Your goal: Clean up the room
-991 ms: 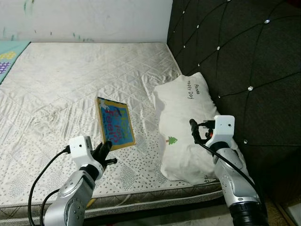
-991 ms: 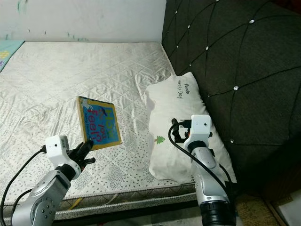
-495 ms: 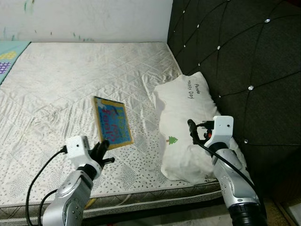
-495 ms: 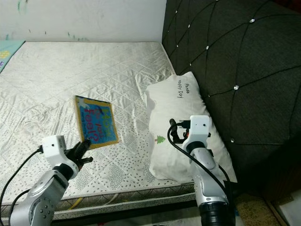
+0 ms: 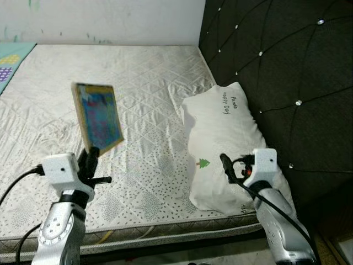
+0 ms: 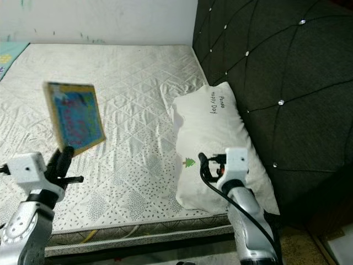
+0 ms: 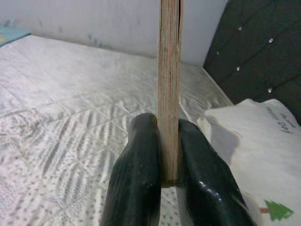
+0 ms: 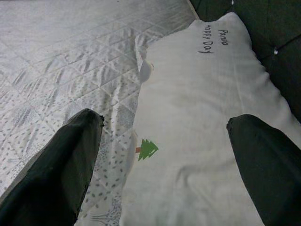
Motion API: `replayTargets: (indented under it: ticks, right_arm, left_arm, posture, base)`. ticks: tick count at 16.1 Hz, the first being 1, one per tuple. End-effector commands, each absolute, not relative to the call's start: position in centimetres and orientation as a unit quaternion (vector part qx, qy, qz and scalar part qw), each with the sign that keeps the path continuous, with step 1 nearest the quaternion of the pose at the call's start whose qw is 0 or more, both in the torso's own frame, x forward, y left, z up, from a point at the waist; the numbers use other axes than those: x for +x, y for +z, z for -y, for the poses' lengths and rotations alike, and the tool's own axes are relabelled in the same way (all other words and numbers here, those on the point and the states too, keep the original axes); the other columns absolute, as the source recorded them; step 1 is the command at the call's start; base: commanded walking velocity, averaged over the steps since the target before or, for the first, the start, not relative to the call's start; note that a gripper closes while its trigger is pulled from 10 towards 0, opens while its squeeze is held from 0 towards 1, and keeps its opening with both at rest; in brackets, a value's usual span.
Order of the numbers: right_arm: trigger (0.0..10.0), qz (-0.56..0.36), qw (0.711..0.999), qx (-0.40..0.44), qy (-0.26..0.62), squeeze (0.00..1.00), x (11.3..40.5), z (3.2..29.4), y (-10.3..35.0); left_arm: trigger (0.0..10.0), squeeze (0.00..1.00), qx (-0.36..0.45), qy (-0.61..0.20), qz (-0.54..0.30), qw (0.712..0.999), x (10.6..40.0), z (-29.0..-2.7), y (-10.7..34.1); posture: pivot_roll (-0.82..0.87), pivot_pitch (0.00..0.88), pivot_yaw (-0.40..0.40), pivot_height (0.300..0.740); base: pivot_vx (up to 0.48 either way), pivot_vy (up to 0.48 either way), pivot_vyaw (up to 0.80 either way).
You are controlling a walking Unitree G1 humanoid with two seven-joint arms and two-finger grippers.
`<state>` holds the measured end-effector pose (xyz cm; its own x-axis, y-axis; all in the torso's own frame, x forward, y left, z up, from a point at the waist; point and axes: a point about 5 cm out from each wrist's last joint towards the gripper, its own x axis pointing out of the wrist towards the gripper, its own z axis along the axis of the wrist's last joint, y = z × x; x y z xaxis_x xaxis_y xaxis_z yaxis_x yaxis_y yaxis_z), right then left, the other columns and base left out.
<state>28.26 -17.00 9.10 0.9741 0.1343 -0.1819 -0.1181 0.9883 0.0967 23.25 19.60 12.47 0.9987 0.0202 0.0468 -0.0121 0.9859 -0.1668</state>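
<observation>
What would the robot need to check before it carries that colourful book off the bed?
1. Left hand shut on the book: ok, fingers press both sides of its lower edge.
2. Book lifted off the mattress: ok, held upright above it.
3. Grip deep enough: cannot tell, only the bottom edge is pinched.
4. Right hand free: ok, open, nothing between its fingers.
5. Right hand's place: ok, over the white pillow at the dark headboard.
6. Where the book goes: cannot tell.
</observation>
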Motion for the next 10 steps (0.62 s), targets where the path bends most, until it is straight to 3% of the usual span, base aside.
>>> replayTargets:
  ticks: [1,9,10]
  right_arm:
    - [10.0,-0.088,0.994,0.045,0.055,0.0,28.2,17.9,9.6]
    - [10.0,-0.115,0.986,0.041,0.113,0.0,28.3,16.1,9.7]
    - [10.0,-0.094,0.985,-0.025,0.143,0.0,28.2,15.6,9.8]
  left_arm:
    - [10.0,0.0,-0.076,0.002,0.045,0.996,22.9,-19.1,13.3]
    - [10.0,0.0,0.055,-0.148,0.038,0.987,22.3,-17.4,13.7]
    - [10.0,0.0,0.057,-0.156,0.041,0.985,22.6,-17.5,13.6]
  posture:
    - [0.04,0.15,-0.058,0.74]
    - [0.07,0.126,-0.066,0.74]
    - [0.07,0.118,-0.055,0.74]
  base:
    - [0.0,0.0,0.0]
    - [0.0,0.0,0.0]
    - [0.0,0.0,0.0]
